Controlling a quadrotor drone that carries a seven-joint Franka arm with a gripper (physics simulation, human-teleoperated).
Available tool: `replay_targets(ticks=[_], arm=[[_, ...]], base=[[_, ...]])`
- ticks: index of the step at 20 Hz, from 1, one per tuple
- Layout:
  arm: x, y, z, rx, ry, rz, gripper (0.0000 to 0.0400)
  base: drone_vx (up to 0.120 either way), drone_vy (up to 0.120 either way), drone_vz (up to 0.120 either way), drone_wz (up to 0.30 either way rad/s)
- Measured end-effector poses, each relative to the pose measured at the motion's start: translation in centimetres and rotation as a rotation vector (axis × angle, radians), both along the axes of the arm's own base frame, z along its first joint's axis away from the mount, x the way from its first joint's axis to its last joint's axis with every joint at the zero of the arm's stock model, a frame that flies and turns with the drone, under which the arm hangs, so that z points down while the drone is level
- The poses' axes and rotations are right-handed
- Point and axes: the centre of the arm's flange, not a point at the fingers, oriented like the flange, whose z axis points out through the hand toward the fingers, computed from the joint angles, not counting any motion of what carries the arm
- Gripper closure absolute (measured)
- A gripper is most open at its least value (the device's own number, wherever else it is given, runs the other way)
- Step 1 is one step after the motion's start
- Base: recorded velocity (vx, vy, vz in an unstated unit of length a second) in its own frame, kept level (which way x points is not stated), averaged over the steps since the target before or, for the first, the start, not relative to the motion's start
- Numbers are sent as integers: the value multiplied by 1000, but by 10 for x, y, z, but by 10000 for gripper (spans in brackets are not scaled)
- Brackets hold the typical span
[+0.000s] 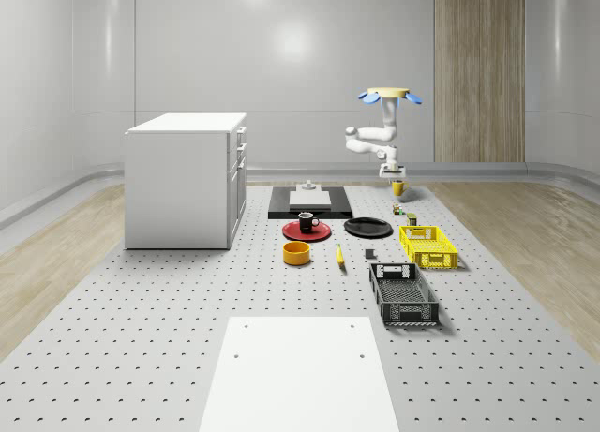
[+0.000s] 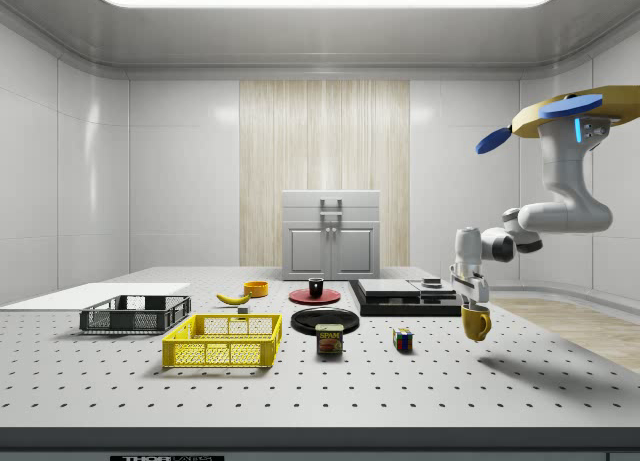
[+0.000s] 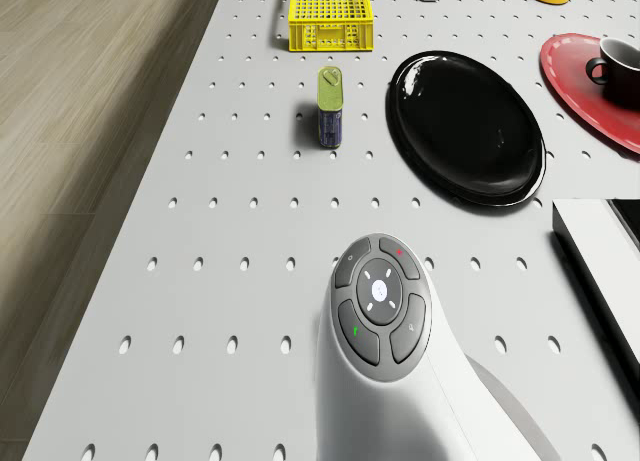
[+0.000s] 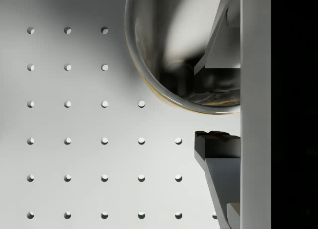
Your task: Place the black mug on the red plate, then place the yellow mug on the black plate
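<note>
The drone (image 1: pixel 395 96) hovers in the air above the far right part of the perforated table (image 1: pixel 169 338), well above the surface. The arm (image 2: pixel 560 216) hangs below the drone's body, bends at the elbow, and ends with the wrist pointing straight down.

The gripper (image 2: pixel 471 303) is clamped on the rim of the yellow mug (image 2: pixel 477 323): in the wrist view one finger (image 4: pixel 218 45) sits inside the cup and the other finger (image 4: pixel 216 144) sits outside its wall. The mug hangs upright, clear of the table, with its handle toward the side view's right. In the whole-scene view it (image 1: pixel 397 187) is held to the far right of the black plate (image 1: pixel 367 228).

The black mug (image 1: pixel 306 222) stands upright on the red plate (image 1: pixel 307 230), which lies just left of the black plate. The black plate carries nothing on it in the drone view (image 3: pixel 466 127).

A Spam can (image 2: pixel 330 339) and a small coloured cube (image 2: pixel 402 340) stand on the table near the black plate. A yellow crate (image 1: pixel 427 245) lies to the right, nearer the whole-scene camera, and a black crate (image 1: pixel 403 294) nearer still. A yellow bowl (image 1: pixel 297 252) and a banana (image 1: pixel 339 255) lie on the near side of the red plate. A white cabinet (image 1: pixel 186 179) stands at the left.
</note>
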Motion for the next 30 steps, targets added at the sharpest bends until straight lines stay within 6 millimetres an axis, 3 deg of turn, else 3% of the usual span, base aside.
replay_targets(ticks=[3,30], arm=[[0,0,-5,0,0,0,289],[0,0,-11,0,0,0,290]], base=[[120,-120,120,0],[120,-120,0,0]])
